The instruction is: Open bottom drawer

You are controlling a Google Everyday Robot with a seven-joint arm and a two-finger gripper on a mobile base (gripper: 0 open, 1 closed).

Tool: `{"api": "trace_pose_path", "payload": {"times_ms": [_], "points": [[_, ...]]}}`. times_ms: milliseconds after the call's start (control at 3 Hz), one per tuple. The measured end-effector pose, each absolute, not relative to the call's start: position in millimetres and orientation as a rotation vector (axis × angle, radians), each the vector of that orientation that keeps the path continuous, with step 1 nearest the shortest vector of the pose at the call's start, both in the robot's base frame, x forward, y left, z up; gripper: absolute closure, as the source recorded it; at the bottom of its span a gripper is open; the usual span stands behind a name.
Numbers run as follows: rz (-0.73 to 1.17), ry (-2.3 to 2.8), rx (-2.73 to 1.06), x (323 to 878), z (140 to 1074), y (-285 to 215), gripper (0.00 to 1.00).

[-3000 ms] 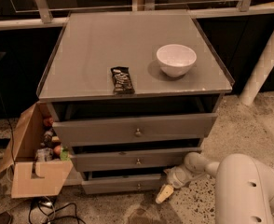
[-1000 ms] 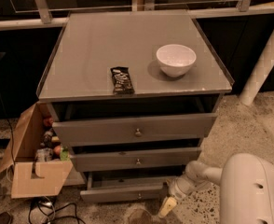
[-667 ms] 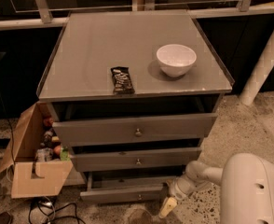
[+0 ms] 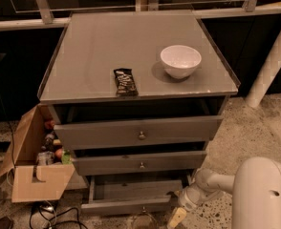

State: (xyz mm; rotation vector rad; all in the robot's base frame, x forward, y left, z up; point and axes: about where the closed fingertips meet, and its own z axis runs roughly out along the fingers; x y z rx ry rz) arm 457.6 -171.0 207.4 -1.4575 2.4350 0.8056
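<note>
The bottom drawer (image 4: pixel 126 207) is the lowest, slimmest grey front of the cabinet (image 4: pixel 131 42). It stands pulled out toward me, its inside showing empty, and its small round knob sits low at the centre of the front. My gripper (image 4: pixel 177 218) hangs near the floor at the right end of that drawer front, on the end of my white arm (image 4: pixel 212 182). The gripper's tip is partly cut off by the frame's bottom edge.
The middle drawer (image 4: pixel 140 162) and top drawer (image 4: pixel 138 132) stand slightly out. A white bowl (image 4: pixel 180 61) and a dark snack bar (image 4: pixel 124 82) lie on the cabinet top. An open cardboard box (image 4: pixel 35 180) with bottles sits left, cables (image 4: pixel 52 213) below it. A white post (image 4: pixel 274 56) stands at the right.
The bottom drawer has slid further out toward me since three seconds ago, and my gripper has moved back with its right end. The drawer has slid further out in the last second too.
</note>
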Motion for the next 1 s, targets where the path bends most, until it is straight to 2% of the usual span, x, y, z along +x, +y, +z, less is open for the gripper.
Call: {"api": "trace_pose_path", "payload": {"times_ms": [333, 1000], "points": [[0.797, 2.563, -1.377, 409, 216, -207, 0.00], [0.765, 2.497, -1.389, 427, 236, -202, 0.00]]}}
